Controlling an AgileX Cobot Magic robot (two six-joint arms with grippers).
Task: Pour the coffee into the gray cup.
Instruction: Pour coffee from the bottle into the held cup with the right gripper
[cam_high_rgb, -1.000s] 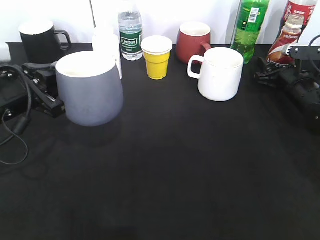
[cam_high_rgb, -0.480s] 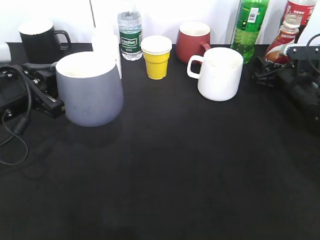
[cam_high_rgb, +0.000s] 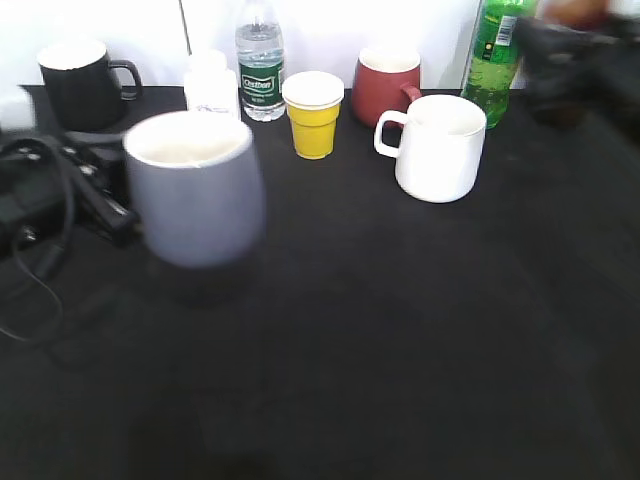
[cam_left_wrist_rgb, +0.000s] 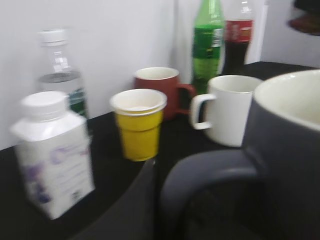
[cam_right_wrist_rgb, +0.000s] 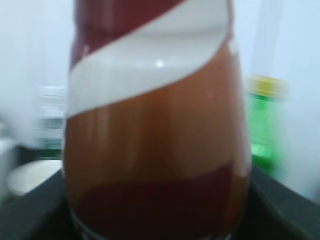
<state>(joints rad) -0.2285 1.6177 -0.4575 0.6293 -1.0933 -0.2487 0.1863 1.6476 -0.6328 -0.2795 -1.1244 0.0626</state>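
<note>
The gray cup (cam_high_rgb: 195, 190) hangs blurred just above the black table at the left. My left gripper (cam_high_rgb: 112, 212) is shut on its loop handle (cam_left_wrist_rgb: 205, 175). In the left wrist view the cup's wall (cam_left_wrist_rgb: 285, 150) fills the right side, with one dark finger (cam_left_wrist_rgb: 145, 200) beside the handle. My right gripper (cam_high_rgb: 565, 60) is a dark blur at the top right, raised off the table. The coffee bottle (cam_right_wrist_rgb: 155, 125), with its red-brown and white label, fills the right wrist view and is held upright. The jaws themselves are dark blurs on both sides of it.
Along the back stand a black mug (cam_high_rgb: 80, 80), a white bottle (cam_high_rgb: 210, 85), a water bottle (cam_high_rgb: 260, 65), a yellow cup (cam_high_rgb: 314, 120), a red mug (cam_high_rgb: 385, 85), a white mug (cam_high_rgb: 440, 150) and a green bottle (cam_high_rgb: 495, 65). A cola bottle (cam_left_wrist_rgb: 239, 40) stands behind.
The gray cup has shifted a little right with my left gripper. My right arm has risen towards the top of the view, carrying the coffee bottle.
</note>
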